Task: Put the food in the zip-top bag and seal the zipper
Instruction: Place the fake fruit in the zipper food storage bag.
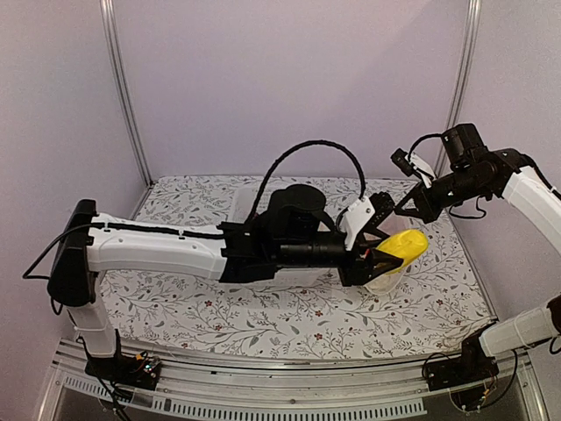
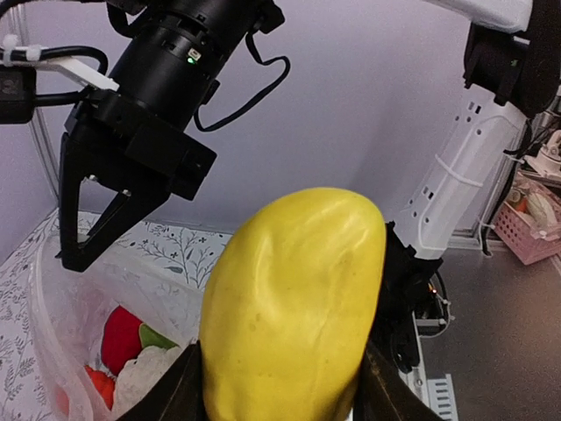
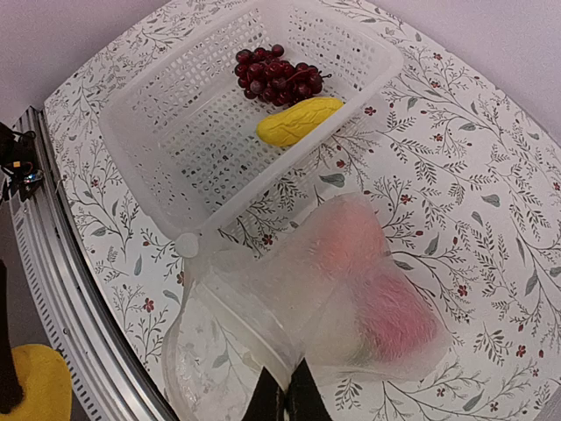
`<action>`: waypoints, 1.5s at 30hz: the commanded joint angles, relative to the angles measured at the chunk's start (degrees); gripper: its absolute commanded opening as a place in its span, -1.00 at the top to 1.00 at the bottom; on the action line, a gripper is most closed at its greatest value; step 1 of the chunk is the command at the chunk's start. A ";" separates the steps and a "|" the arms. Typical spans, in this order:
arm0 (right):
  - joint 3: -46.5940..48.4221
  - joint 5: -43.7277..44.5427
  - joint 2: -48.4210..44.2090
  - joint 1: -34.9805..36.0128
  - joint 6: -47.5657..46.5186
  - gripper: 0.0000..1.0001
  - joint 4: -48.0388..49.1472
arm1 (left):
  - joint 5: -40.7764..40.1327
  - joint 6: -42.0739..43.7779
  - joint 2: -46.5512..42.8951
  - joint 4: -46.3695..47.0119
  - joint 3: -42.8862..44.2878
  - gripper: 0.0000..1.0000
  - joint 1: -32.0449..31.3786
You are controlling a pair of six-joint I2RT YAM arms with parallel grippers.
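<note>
— What is the left claw (image 1: 379,260) doing?
— Its arm reaches across the counter (image 1: 263,324) toward the right, and the claw is pinching the big yellow piece (image 2: 294,303) between its two fingers (image 2: 180,381). This piece is smooth and glossy, rounded at the top, with small dents in the skin. It is in the air, above the counter.
— And where is the zip-top bag (image 3: 351,289)?
— Just below and beside that yellow piece, to the right of the middle of the counter. It is clear and floppy, a little milky, and its mouth stands open. In the left wrist view I see inside it the red pepper (image 2: 123,338) with a green stem, the white cauliflower (image 2: 151,373) and an orange piece (image 2: 95,386), which I cannot name surely. Through the plastic, in the right wrist view, they are only pink blurs.
— What is near the bag?
— The white perforated basket (image 3: 166,132), on the counter just beside it. In it lie the dark purple grape bunch (image 3: 276,74) and the second yellow piece (image 3: 298,121), which is ridged; the two touch each other.
— And the right claw (image 3: 285,390)?
— It comes from the right, and its fingers are pressed together on the rim of the bag, holding this edge up.
</note>
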 commanded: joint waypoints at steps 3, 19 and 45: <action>5.38 -3.80 1.33 0.02 1.56 1.00 -3.61 | -6.24 2.36 6.30 5.85 5.36 0.44 -0.66; 5.86 -6.56 0.93 -0.85 2.49 1.00 -4.39 | -29.62 0.33 16.14 12.89 5.18 0.40 -0.67; 5.46 -5.76 1.69 -2.81 4.08 1.00 -2.18 | -31.77 5.68 10.63 7.73 10.86 -0.78 -3.41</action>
